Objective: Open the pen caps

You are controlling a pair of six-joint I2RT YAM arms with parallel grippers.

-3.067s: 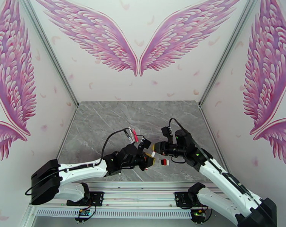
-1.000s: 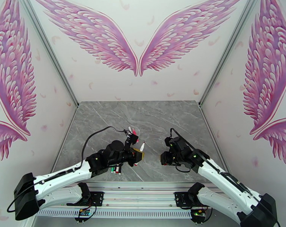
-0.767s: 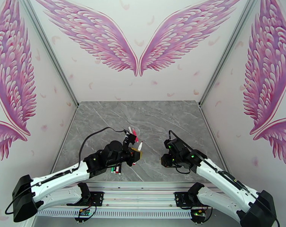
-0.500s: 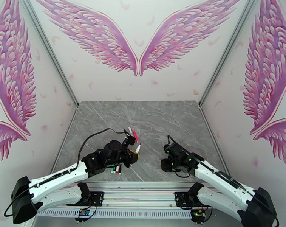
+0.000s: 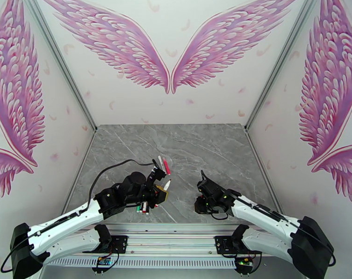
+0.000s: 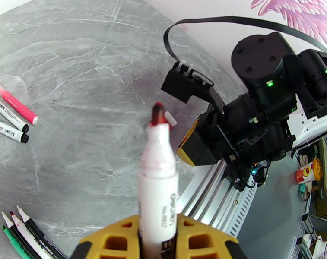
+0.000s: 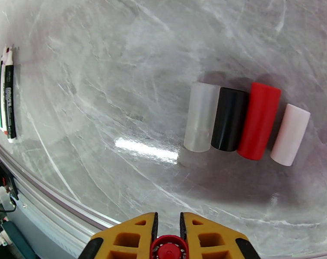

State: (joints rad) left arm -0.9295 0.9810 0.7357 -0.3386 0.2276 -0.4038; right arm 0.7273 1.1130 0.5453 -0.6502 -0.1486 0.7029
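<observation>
1. Now grips a pen (image 6: 158,178) in the left tool (image 6: 158,238), clenched round the white barrel, with the bare red tip pointing away from the tool and raised above the bench (image 6: 77,61).
2. Pinches a red cap (image 7: 169,247) in the right tool (image 7: 168,238), clenched tight, low over the near middle of the bench and apart from the held pen.
3. Shows, just ahead of the right tool in its wrist view, a row of four caps (image 7: 229,119) lying side by side on the bench: whitish, black, red, pale pink.
4. Finds four uncapped pens (image 6: 23,234) lying together at the near left, just beside the left tool in the top view, tips bare, one barrel green.
5. Counts three more pens (image 6: 10,121) a little beyond the left tool, left of the bench's middle: one pink, two white with black ends.
</observation>
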